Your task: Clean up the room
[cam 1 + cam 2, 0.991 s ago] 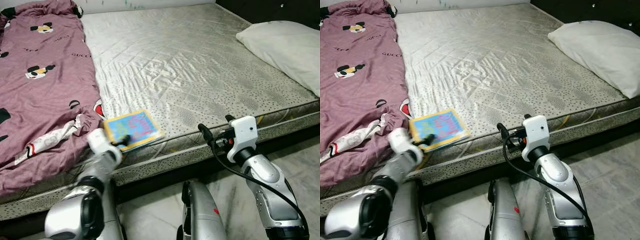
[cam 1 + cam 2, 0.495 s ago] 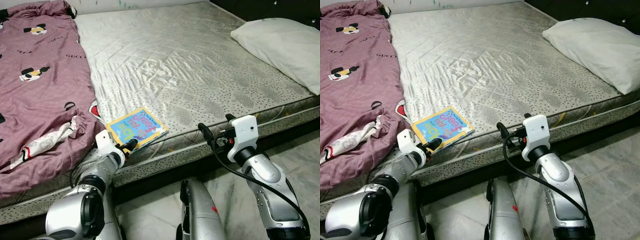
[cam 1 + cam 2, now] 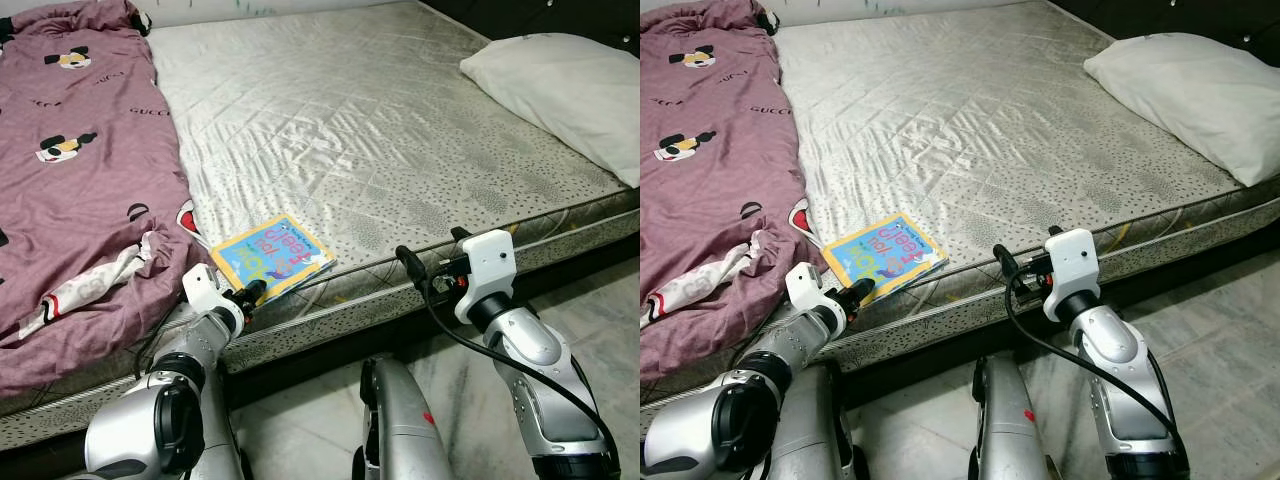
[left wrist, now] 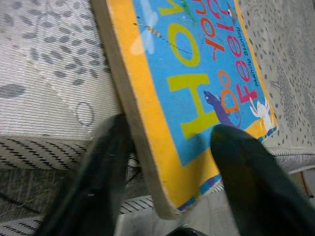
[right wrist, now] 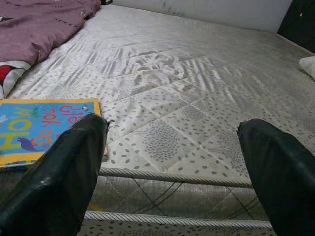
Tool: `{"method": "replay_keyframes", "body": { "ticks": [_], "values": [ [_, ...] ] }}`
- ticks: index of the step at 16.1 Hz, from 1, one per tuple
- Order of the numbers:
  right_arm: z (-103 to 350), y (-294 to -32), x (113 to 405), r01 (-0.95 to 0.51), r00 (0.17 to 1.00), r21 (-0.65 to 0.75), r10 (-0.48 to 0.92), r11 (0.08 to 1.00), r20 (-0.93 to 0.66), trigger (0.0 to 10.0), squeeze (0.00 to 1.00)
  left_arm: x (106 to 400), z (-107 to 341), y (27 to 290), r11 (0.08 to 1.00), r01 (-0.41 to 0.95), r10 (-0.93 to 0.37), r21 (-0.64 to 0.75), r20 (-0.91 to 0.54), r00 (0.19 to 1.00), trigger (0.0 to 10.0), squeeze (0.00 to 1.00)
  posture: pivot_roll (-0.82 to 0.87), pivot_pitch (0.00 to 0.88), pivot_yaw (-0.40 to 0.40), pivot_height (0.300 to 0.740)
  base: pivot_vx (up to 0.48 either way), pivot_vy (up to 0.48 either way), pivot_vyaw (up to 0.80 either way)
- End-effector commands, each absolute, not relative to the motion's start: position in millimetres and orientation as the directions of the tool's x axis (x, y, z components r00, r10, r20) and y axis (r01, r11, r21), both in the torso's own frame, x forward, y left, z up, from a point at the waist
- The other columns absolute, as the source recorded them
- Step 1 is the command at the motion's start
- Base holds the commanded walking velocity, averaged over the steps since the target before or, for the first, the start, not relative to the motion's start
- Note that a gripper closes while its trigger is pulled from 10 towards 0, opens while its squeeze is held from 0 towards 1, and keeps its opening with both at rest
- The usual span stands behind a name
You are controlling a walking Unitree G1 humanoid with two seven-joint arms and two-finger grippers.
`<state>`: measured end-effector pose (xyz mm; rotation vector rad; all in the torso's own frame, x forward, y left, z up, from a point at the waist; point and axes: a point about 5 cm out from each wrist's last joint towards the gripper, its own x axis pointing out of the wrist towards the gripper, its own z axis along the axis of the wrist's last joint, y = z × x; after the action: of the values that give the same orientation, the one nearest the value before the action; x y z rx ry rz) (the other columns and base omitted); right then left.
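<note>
A children's book [image 3: 272, 255] with a yellow border and a blue cover lies flat near the front edge of the mattress [image 3: 380, 130]. My left gripper [image 3: 250, 292] is at the book's near corner, at the mattress edge. In the left wrist view the book [image 4: 197, 98] has that corner between the two spread fingers [image 4: 93, 187], one beside its edge and one over the cover; the gripper is open. My right gripper [image 3: 430, 248] hovers open at the mattress edge to the right of the book, holding nothing. In the right wrist view the book [image 5: 44, 130] lies off to one side.
A purple cartoon-print blanket [image 3: 80, 170] is bunched on the left of the bed, close to the book. A white pillow [image 3: 560, 90] rests at the far right. Marble floor tiles [image 3: 600, 310] run along the bed's front.
My left gripper has drawn back from over the book's cover to its near corner at the mattress edge. The camera shifted slightly. The right arm has stayed put.
</note>
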<state>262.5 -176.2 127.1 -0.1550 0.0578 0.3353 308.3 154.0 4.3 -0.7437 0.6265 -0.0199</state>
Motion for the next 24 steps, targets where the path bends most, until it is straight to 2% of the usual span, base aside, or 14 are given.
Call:
{"method": "replay_keyframes", "body": {
  "ticks": [1,15,19,24],
  "values": [
    [132.7,-175.4,264.8,-0.328,0.945,-0.157,0.322,0.931,-0.062,10.0,0.0,302.8,-1.3,152.2,0.734,-0.206,-0.253,-0.647,-0.541,0.802,0.0,0.0,-0.26,0.0,-0.02,0.538,0.0,0.0,0.0],
    [132.9,-173.3,269.1,-0.326,0.945,-0.168,0.321,0.931,-0.052,10.0,0.0,305.8,2.0,154.7,0.74,-0.19,-0.246,-0.645,-0.523,0.816,0.0,0.0,-0.26,0.0,-0.019,0.538,0.0,0.0,0.0],
    [134.1,-170.7,274.1,-0.317,0.948,-0.17,0.316,0.933,-0.034,10.0,0.0,312.7,9.3,162.4,0.768,-0.181,-0.197,-0.614,-0.495,0.846,0.0,0.0,-0.25,0.0,-0.018,0.538,0.0,0.0,0.0],
    [135.3,-168.1,283.7,-0.301,0.952,-0.172,0.305,0.938,-0.008,10.0,0.0,332.6,35.2,180.5,0.852,-0.143,-0.082,-0.503,-0.398,0.914,0.0,0.0,-0.21,0.0,-0.017,0.538,0.0,0.0,0.0]
  ]
}}
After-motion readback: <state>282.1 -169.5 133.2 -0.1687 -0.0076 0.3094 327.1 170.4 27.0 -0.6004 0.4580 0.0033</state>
